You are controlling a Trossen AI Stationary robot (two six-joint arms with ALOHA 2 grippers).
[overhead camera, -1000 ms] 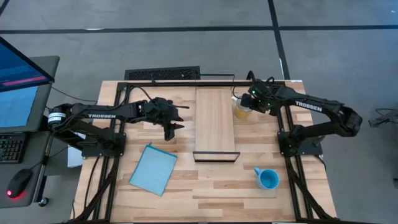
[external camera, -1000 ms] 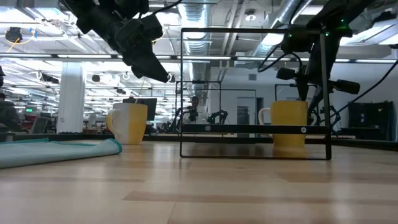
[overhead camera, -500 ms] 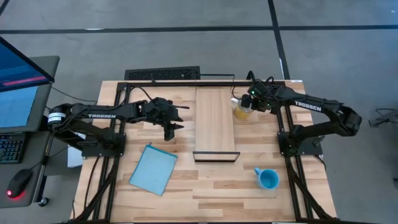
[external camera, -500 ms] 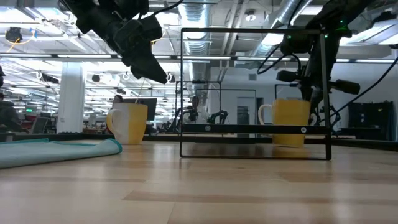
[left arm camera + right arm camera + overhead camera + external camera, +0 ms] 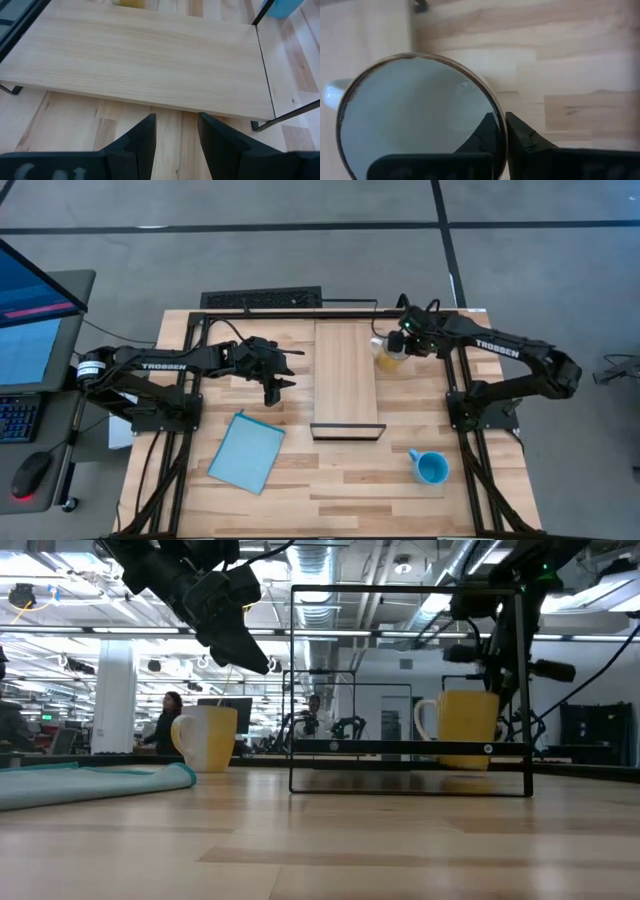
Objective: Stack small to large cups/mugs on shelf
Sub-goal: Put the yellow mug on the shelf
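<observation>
Blue mug [image 5: 432, 469]: upright on the counter [image 5: 330, 500] toward its near right corner, well apart from both tools; untouched.

Blue sheet [image 5: 246, 451]: flat on the counter, near left; not part of the stack.

Shelf [image 5: 346, 375]: runs near-to-far down the middle of the counter, top bare; nothing placed on it yet.

Left tool [image 5: 274, 386]: hangs above the counter just left of the shelf, fingers a little apart and holding nothing; waiting.

Second yellow mug [image 5: 207, 738]: seen only from counter height, standing on the counter; its place across the counter cannot be told, as the overhead view does not show it.

Right tool [image 5: 500, 131]: at the far right edge of the shelf, clamped on the rim of the yellow mug [image 5: 389, 354], one finger inside the wall, one outside.

Change: a second ago this mug's base sat level with the counter; now it rides slightly higher. The lift has begun.

Meaning: first mug is in hand; judged the carry to the shelf comes next.

Mug relative to tool: hanging from the fingers, mouth up, just beside the shelf's right edge, not yet over it.
</observation>
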